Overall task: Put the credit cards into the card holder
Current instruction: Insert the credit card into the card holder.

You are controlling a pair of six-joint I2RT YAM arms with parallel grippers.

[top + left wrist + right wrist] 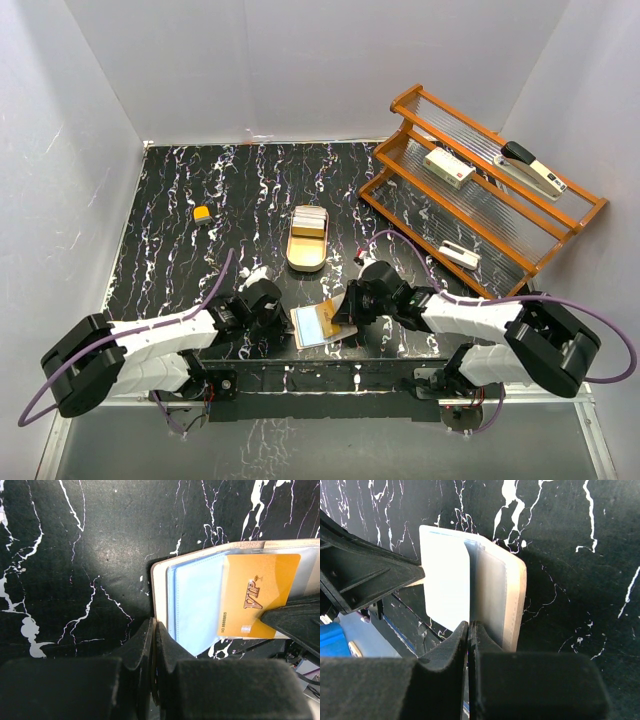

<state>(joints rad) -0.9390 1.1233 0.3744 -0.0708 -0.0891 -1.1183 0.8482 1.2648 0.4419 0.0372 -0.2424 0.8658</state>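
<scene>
While my closed right fingers [461,641] feed the gold card [257,597], the card holder [195,595] may skid; my left fingers [144,641], together, pinch its nine o'clock edge.

Op: What sort of place am I driving in?
Tech: A robotics lab cell — plain white panels [280,70] box in a black marbled table [170,270], your left arm [150,345] and right arm [470,315] bolted at its edge, purple cables [612,330] trailing.
Op: I see a wooden rack [480,215] with a stapler [535,168].
Tech: Staged props, not a real office
</scene>
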